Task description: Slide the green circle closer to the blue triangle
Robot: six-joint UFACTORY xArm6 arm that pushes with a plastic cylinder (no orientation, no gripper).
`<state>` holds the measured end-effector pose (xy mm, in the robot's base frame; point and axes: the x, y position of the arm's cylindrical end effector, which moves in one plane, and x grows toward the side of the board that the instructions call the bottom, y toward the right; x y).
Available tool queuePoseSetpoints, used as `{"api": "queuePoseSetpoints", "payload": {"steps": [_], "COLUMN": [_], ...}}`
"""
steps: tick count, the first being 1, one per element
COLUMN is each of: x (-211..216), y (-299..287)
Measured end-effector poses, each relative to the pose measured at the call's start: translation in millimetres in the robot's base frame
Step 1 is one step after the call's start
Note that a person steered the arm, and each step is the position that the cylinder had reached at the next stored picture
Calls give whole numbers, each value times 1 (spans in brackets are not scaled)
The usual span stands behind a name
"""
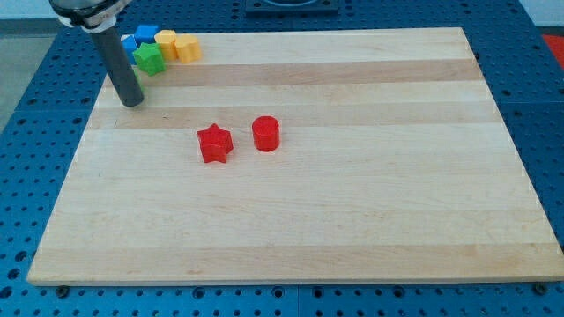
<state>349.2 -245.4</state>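
My tip (131,102) rests on the board near its top left corner. Just above and right of it sits a tight cluster of blocks. A green block (150,59), star-like in outline, is nearest the rod. A sliver of green (138,77) shows against the rod's right side; I cannot tell whether it is a separate block. Two blue blocks lie behind, one (145,34) at the top and one (129,42) partly hidden by the rod; I cannot make out their shapes. The rod covers part of the cluster.
Two yellow blocks (165,41) (187,47) sit at the cluster's right. A red star (214,143) and a red cylinder (266,134) stand side by side left of the board's middle. The wooden board (352,220) lies on a blue perforated table.
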Motion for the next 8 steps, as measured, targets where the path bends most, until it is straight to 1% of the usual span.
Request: {"api": "queuePoseSetpoints", "payload": {"steps": [3, 4, 5, 8], "x": [-18, -2, 7, -49], "y": [-12, -18, -48, -45]}}
